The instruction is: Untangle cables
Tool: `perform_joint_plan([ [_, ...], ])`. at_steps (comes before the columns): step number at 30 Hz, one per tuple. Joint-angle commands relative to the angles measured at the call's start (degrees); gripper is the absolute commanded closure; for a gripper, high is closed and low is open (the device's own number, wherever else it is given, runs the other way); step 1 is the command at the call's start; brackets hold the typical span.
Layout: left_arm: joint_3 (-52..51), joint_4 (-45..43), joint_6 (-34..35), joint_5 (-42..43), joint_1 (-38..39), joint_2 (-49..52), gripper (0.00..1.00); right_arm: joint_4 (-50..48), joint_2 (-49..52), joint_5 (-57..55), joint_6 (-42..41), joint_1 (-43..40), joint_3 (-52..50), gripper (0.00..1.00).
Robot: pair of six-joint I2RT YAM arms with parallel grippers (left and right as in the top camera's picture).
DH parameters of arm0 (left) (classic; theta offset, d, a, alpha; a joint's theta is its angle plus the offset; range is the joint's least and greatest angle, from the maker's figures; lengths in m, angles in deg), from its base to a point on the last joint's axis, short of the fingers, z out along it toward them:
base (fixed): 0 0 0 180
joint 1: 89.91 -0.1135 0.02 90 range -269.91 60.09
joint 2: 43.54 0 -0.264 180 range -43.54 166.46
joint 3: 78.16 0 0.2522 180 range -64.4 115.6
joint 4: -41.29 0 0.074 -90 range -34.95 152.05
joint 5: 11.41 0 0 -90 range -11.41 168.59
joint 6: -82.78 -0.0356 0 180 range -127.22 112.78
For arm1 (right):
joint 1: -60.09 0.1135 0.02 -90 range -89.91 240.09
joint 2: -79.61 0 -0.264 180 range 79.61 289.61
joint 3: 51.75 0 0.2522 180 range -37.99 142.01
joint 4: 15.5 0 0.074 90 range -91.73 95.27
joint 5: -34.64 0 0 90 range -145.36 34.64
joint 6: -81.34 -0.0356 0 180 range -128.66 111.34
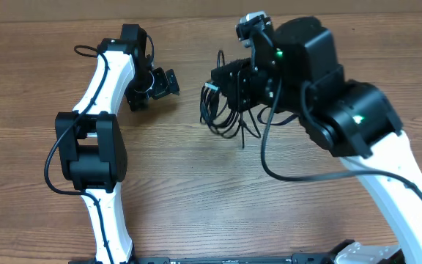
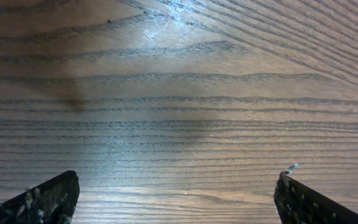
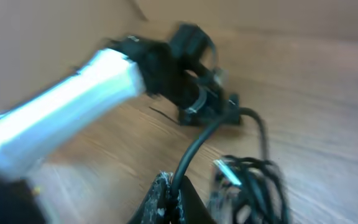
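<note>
bunching into a loose tangle of thin black loops, the cables (image 1: 222, 114) hang from the right gripper, high above the bench (image 1: 196, 198). a silvery plug tip (image 3: 227, 170) shows at the left edge of the bundle in the blurred right wrist view. the right gripper (image 1: 231, 82) is directly over the tangle, touching it. its jaws are pressed together on one black strand, which rises from between the tips and curves away above the wood. the rest of the bundle hangs well off the bench.

to the left, apart from the cables, the left gripper (image 1: 156, 86) points down at the bench with its jaws spread wide and nothing between them. in the left wrist view only bare wood grain lies between the two dark fingertips (image 2: 48, 199). the white left arm (image 1: 105, 81) reaches from the near edge toward the far side.
</note>
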Motion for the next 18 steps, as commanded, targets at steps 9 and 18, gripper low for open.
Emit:
perform_joint_plan([
  [9, -0.2, 0.0, 0.4, -0.3, 0.1, 0.5, 0.00, -0.4, 3.5, 9.9, -8.3, -2.2, 0.1, 0.96],
  [18, -0.2, 0.0, 0.4, -0.3, 0.1, 0.5, 0.00, 14.4, 5.5, -33.1, -31.1, -3.9, -0.2, 0.96],
])
